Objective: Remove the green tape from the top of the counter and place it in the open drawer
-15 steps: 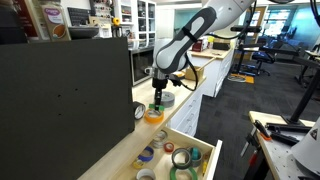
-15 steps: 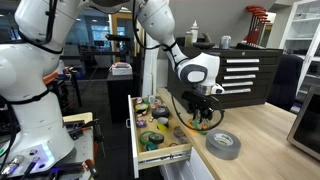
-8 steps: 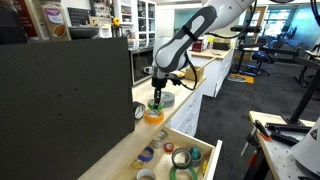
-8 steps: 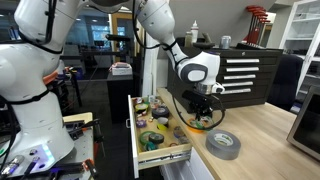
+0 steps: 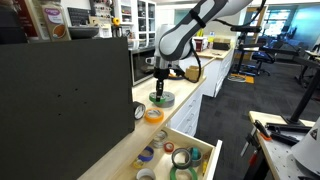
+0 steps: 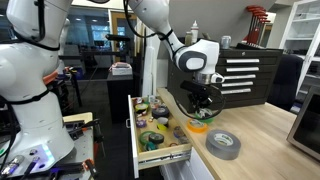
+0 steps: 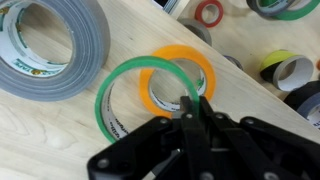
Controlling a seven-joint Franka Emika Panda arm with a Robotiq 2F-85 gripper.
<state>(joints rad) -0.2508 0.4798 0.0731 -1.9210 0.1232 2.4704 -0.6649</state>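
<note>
My gripper [image 7: 190,106] is shut on the rim of the green tape [image 7: 103,92], a thin bright-green ring, and holds it just above the orange-yellow roll [image 7: 190,55] on the beige counter [image 7: 50,140]. In an exterior view the gripper [image 5: 160,90] hangs over the counter [image 5: 118,150] with the green tape [image 5: 159,97] at its tips, above the orange-yellow roll [image 5: 153,116]. The open drawer [image 5: 205,160] with several coloured rolls lies below and to the front. It also shows in an exterior view [image 6: 160,152], next to the gripper [image 6: 203,108].
A wide grey roll [image 7: 90,40] lies on the counter beside the orange-yellow one; it shows in both exterior views [image 5: 166,100] [image 6: 223,145]. A black panel [image 5: 60,100] stands along the counter. A black tool chest [image 6: 240,80] stands behind.
My gripper has risen a little from the orange-yellow roll, with the green tape in it. The other rolls have not moved.
</note>
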